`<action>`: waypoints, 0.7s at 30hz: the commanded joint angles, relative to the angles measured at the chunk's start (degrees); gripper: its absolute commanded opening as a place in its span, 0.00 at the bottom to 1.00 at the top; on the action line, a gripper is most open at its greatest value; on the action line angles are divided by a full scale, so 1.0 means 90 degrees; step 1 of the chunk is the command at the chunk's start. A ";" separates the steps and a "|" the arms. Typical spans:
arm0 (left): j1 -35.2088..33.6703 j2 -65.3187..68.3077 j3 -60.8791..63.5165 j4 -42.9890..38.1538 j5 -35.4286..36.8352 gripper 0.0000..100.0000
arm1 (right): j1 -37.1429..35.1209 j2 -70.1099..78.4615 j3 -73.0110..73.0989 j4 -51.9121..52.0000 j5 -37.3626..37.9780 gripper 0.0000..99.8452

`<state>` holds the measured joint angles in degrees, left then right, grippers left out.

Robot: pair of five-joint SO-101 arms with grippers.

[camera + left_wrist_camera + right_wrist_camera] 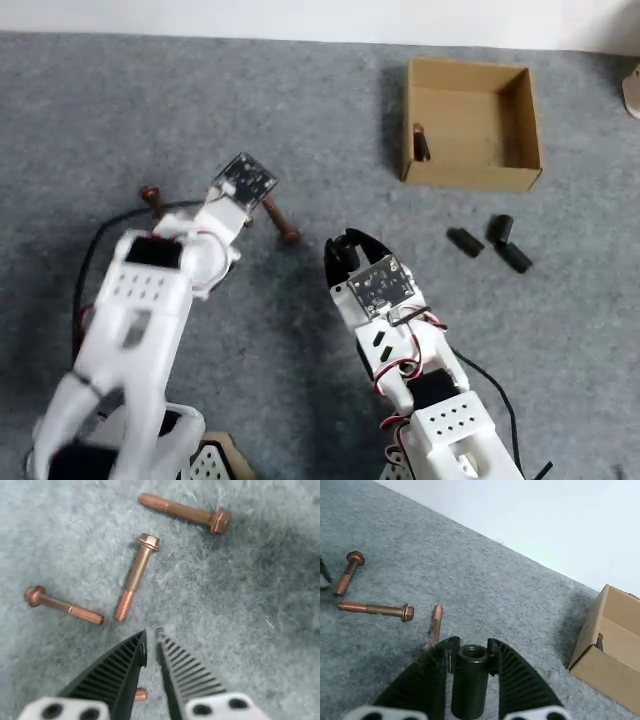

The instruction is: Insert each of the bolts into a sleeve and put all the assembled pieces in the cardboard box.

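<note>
My right gripper is shut on a black sleeve, its open end facing away from the wrist, near the middle of the table. Several copper bolts lie loose on the grey carpet: one farthest from my left gripper, one in the middle, one to the side. My left gripper hovers just short of them, fingers shut with nothing between; a fourth bolt's end shows beneath it. The cardboard box at the back right holds one assembled piece.
Three loose black sleeves lie in front of the box. In the high view a bolt lies between the two arms and another to the left. A black cable runs along the left arm.
</note>
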<state>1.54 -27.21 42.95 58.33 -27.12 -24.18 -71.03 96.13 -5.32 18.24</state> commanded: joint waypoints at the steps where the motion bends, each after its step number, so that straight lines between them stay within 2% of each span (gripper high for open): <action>1: 0.0015 0.1079 -0.1177 0.0254 -0.0303 0.09 | -0.0063 -0.0132 0.0620 0.0015 -0.0059 0.00; 8: -0.0015 0.2965 -0.2877 0.0752 -0.1084 0.09 | -0.0054 -0.0132 0.0620 0.0015 -0.0049 0.00; 13: 0.0015 0.3639 -0.3697 0.1201 -0.2081 0.09 | -0.0054 -0.0132 0.0620 0.0015 -0.0049 0.00; 21: -0.0063 0.4762 -0.4840 0.1368 -0.2383 0.09 | -0.0054 -0.0132 0.0620 0.0015 -0.0049 0.00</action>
<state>1.54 14.02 4.18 69.76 -47.25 -24.18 -71.03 96.13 -5.32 18.24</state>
